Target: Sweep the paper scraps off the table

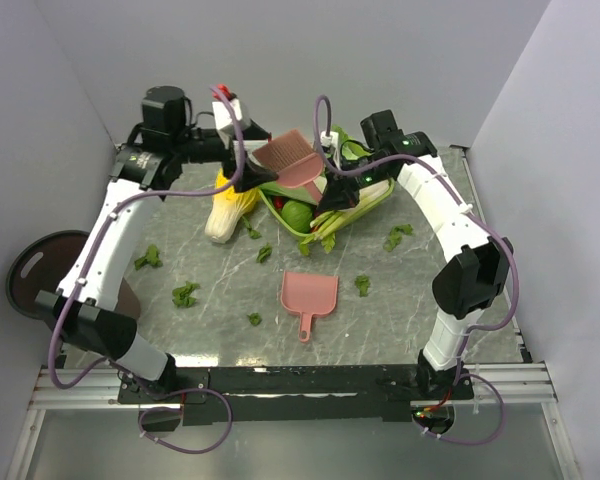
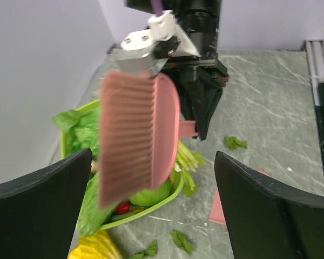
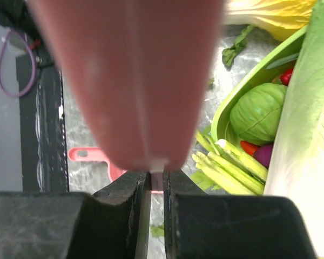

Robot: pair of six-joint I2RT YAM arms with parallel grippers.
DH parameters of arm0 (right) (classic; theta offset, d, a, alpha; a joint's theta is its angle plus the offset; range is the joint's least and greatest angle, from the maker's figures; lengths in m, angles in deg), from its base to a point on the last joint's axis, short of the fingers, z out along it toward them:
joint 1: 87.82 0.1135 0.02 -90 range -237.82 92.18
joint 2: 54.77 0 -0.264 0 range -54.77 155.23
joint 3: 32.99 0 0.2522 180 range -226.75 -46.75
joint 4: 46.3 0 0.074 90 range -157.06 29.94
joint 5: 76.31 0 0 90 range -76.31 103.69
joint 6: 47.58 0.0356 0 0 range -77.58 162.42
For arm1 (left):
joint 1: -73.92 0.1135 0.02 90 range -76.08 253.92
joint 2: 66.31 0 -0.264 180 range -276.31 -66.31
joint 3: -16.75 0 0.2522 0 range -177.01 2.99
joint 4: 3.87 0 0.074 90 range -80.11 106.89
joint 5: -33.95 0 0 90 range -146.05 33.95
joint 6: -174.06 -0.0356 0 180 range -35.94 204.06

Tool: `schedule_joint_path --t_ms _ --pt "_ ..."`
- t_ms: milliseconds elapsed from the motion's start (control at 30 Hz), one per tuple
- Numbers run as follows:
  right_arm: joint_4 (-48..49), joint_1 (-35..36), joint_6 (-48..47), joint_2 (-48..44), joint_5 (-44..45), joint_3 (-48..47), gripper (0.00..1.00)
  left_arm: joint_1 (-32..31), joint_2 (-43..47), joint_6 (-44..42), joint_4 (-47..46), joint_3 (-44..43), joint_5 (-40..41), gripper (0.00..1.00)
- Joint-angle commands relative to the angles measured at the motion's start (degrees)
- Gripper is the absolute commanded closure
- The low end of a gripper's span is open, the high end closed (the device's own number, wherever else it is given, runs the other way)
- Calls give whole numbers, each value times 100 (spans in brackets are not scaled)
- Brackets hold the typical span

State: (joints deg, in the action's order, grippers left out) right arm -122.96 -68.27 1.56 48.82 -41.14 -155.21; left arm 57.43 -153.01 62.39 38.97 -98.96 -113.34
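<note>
Preparation is the step in hand, I'd judge, since no bristle touches the surface yet. From the overhead camera, the pink brush (image 1: 288, 156) hangs in the air over the green basket (image 1: 272, 207) of vegetables at the far side of the table (image 1: 410, 300). The paper scraps (image 1: 185, 294) lie scattered across the marble on both sides of the pink dustpan (image 1: 308, 293), which rests flat near the middle with nothing touching it. The right gripper (image 1: 327, 190) meets the brush at its handle, and the left gripper (image 1: 248, 178) sits just beside the bristle head.

Through the left wrist camera, the left fingers (image 2: 40, 210) stand spread wide and released. They hold nothing, and the brush floats beyond them in the other arm's grasp.

Through the right wrist camera, the jaws are clenched almost together on the thin pink handle, with the brush head blurred large above.

Next, I reckon, the left gripper must close on the brush head, and then the brush must come down bristles-first beside a scrap and be drawn towards the dustpan. The right gripper, once free, would suit steadying that pan.
</note>
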Motion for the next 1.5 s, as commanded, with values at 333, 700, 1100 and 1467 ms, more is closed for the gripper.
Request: schedule_joint_path --t_ms 333,700,1100,1467 --pt "-470 339 -845 -340 174 -658 100 -715 -813 -513 563 -640 -352 34" --pt "703 -73 364 -716 -27 -82 51 -628 -946 389 444 -573 -659 99" --pt "6783 -1155 6711 -1377 -2067 2055 10 340 -559 7432 -6450 1626 -827 99" --pt "7493 -462 7329 -929 -2146 1865 23 304 -524 7511 -6547 1600 -844 99"
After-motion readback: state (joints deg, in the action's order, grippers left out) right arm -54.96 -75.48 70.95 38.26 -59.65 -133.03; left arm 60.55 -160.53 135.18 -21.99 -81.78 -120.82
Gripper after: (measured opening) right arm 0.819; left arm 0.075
